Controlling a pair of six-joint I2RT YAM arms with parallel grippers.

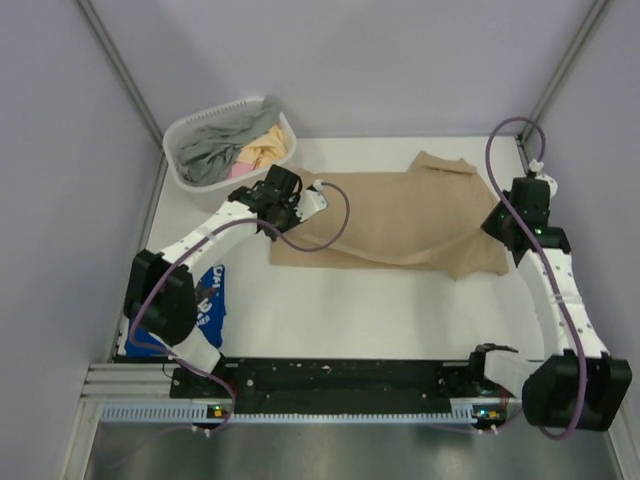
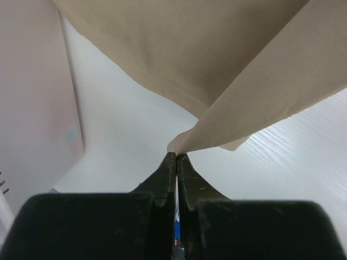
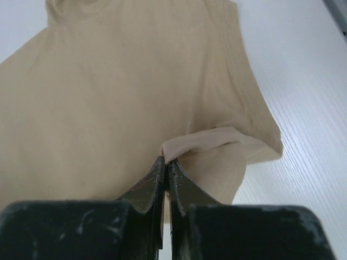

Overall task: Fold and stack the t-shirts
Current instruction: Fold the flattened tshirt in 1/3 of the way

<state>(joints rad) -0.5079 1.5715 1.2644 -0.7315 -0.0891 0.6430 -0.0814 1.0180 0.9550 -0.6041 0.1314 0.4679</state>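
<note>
At far left a blue shirt (image 1: pixel 212 300) lies folded on the table (image 1: pixel 350 310) beside the left arm's base, and a white basket (image 1: pixel 200 186) of clothes stands behind it. The left gripper (image 2: pixel 177 158), jaws pressed together, pinches the left edge of the tan shirt (image 1: pixel 400 215), which lies spread across the table's middle. At right, the right gripper (image 3: pixel 165 161), likewise closed, pinches a fold at that shirt's right side

Arm links (image 1: pixel 215 228): finished in white, tubular.
Joints (image 1: pixel 165 300): housed in black blocks.
Cables (image 1: pixel 346 215): sheathed in purple, looped beside each arm.
Fingers (image 2: pixel 162 181): moulded black, tapered, scuffed.
</note>
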